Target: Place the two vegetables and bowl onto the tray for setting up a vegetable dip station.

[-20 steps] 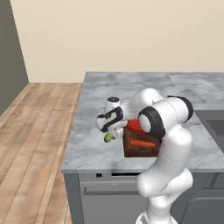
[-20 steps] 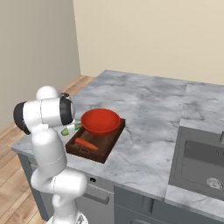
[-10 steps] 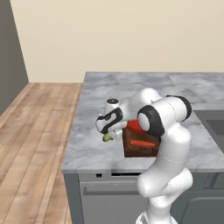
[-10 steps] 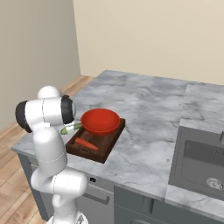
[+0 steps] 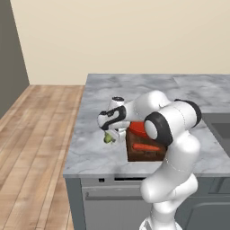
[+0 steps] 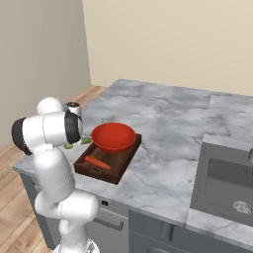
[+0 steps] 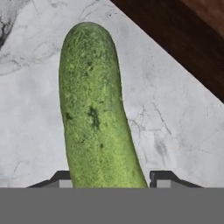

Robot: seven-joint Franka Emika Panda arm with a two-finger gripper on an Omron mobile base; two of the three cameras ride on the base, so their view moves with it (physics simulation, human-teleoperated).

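Observation:
A green cucumber [image 7: 94,109] is held above the marble counter just left of the dark wooden tray [image 6: 117,167], whose edge crosses the hand view's upper right corner [image 7: 183,35]. My gripper [image 5: 112,134] points down over it, and both fingertips [image 7: 162,180] press against the cucumber's sides, shut on it. From the left base camera the cucumber [image 5: 108,139] peeks out under the hand. The red bowl [image 6: 113,137] sits on the tray's far end and the orange carrot [image 6: 97,162] lies on its near end. My arm hides most of the bowl [image 5: 136,129] from the left.
The counter's front edge [image 5: 112,173] runs close below the tray, with a drop to the wooden floor on the left. A steel sink [image 6: 227,183] is set into the counter far to the right. Open marble stretches behind the tray.
The jaws have stayed shut on the cucumber. The hand has stayed over the same spot beside the tray.

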